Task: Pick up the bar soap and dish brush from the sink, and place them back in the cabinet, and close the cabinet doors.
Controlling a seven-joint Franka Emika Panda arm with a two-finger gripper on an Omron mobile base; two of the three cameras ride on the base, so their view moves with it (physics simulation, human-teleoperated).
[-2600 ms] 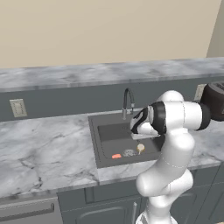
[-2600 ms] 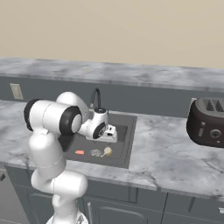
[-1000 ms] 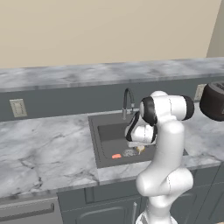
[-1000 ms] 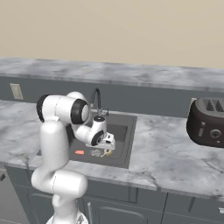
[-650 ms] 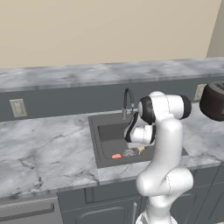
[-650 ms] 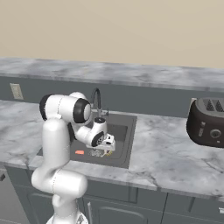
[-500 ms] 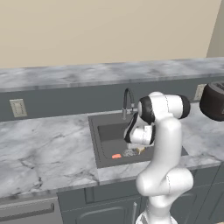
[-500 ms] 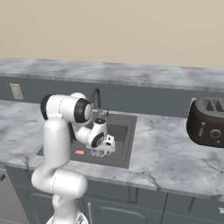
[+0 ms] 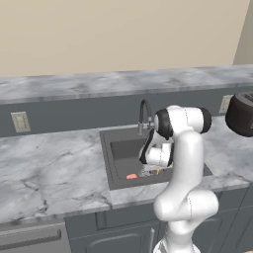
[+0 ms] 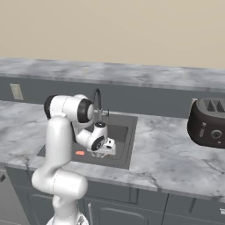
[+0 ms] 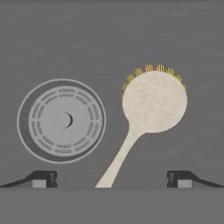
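Hovering released, the hand [image 11: 111, 180] is hanging inside the sink [image 9: 114, 148].
Cream dish brush [image 11: 146, 115] is lying flat just beside the drain [image 11: 61, 120], fingertips [image 11: 43, 178] straddling its handle.

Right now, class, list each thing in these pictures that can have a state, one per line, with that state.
gripper: open, poised low over the dish brush handle
dish brush: lying flat on the sink floor, not gripped
bar soap: lying in the sink, untouched
sink: dry, drain uncovered
faucet: not running
toaster: slots empty
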